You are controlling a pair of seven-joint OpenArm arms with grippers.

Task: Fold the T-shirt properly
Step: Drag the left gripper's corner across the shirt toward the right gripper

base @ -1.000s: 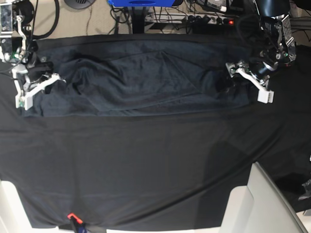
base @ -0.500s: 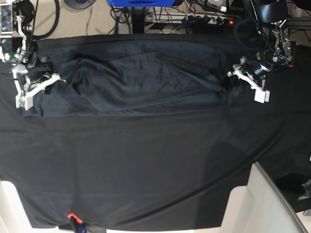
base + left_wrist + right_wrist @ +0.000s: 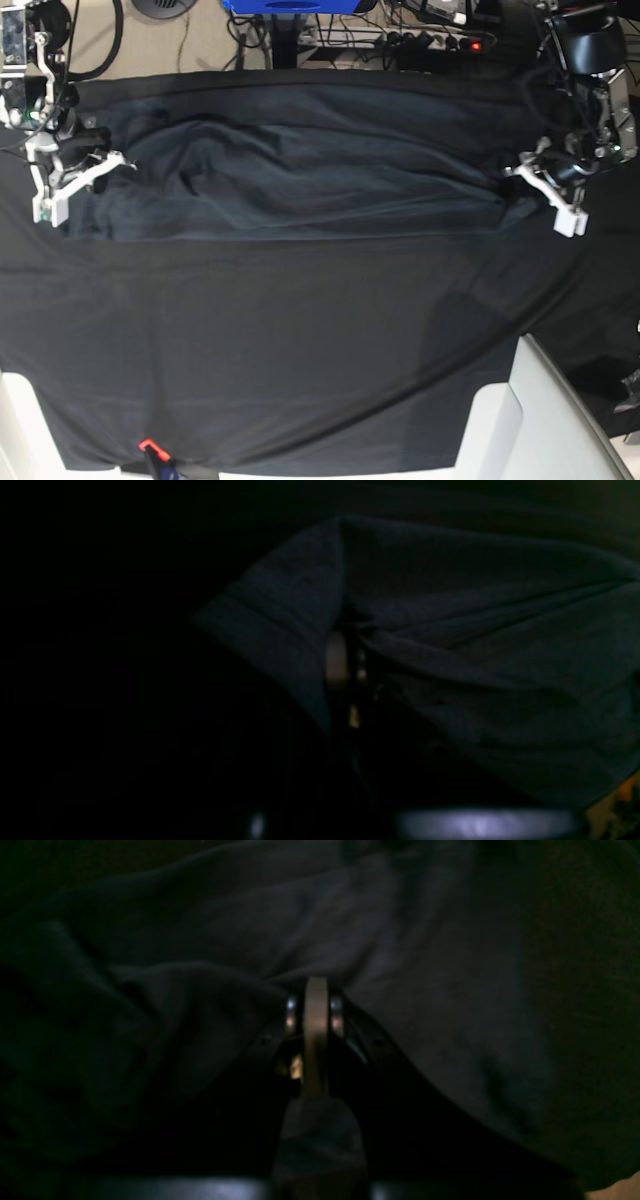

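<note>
- Black cloth covers the table [image 3: 300,350] from edge to edge, with cables and a power strip on the floor behind it.
- My left hand [image 3: 520,172] is pressed together on a hemmed edge of the T-shirt [image 3: 300,170]; in the left wrist view that edge [image 3: 270,625] wraps over my fingers.
- My right hand [image 3: 315,1005] is shut but empty above the T-shirt's fabric at the opposite end.
- Between my two hands the T-shirt lies spread across the far half of the table, slightly bluer than the cloth beneath, with long ridges and a rumpled patch near my right hand.
- I judge it light, thin and limp: it will sag and drape wherever I am not holding it, and it may drag on the cloth below rather than slide.
- Hems and corners look like the best holds, since the doubled fabric gives my fingers something firmer to grip.
- One risk: pinching the black cloth along with the shirt, since the two are close in colour.
- No brand, label or writing is legible anywhere on it.
</note>
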